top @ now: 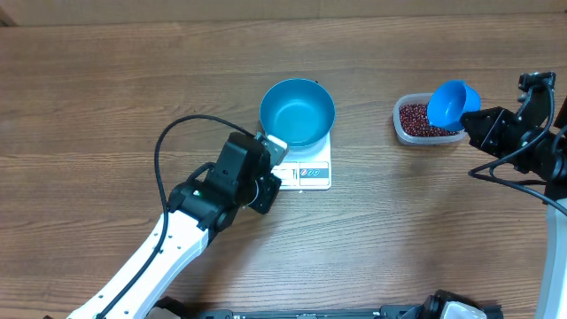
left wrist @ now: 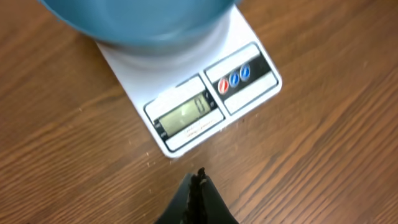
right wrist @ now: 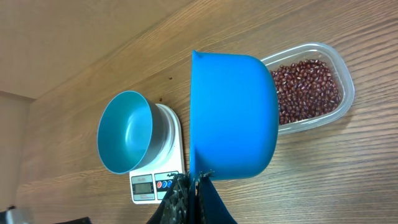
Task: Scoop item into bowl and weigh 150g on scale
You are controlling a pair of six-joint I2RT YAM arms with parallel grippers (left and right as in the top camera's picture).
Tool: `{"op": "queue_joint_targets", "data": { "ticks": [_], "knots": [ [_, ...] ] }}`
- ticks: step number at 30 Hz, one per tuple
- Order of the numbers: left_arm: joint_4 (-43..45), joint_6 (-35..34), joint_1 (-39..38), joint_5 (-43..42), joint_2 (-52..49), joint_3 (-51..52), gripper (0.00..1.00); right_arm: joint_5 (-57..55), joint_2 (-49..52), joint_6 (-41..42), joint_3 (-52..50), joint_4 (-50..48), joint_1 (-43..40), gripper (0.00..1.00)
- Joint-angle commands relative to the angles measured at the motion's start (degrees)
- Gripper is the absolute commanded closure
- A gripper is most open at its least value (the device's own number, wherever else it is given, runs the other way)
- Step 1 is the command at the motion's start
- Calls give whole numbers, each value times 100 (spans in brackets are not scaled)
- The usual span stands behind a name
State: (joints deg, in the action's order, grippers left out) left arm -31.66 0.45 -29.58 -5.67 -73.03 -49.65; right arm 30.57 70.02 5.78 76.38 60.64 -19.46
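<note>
Beans (top: 423, 119), small glossy red-brown ovals, lie in a loose heap in a clear rounded-rectangular tub (top: 400, 131) on the right of the wood-grain table (top: 106, 89); the tub's long axis runs left to right (overhead view). The right claw (right wrist: 195, 185) is pinched on a bright blue plastic scoop (top: 452, 104). It is held tipped on its side over the tub's right end, mouth facing toward the bowl (top: 297, 111). That bowl, round, smooth and blue, sits upright at mid-table on the flat white square scale (top: 312, 170), whose display strip faces the robot. The left claw (left wrist: 198, 185) is closed on nothing, near the display edge, not touching.
</note>
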Motion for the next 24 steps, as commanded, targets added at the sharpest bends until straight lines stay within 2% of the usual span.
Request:
{"op": "queue_joint_targets", "data": {
  "ticks": [1,4,6,12,20,24],
  "knots": [
    [55,704,348,-782,-37,92,96,-125,-9,-9,-4,-26,-17,96],
    [37,1128,826,-1740,-37,96,96,-142,-9,-9,-4,-26,-17,96],
    [-48,1416,962,-1934,-37,96,96,-142,-9,-9,-4,-28,-17,96],
    [-289,1615,951,-1810,-37,129,96,-142,-9,-9,-4,-31,-17,96],
    [-284,1147,953,-1045,-37,164,96,-142,-9,-9,-4,-31,-17,96],
    [-306,1130,953,-1029,-37,166,96,-142,-9,-9,-4,-28,-17,96]
  ]
}}
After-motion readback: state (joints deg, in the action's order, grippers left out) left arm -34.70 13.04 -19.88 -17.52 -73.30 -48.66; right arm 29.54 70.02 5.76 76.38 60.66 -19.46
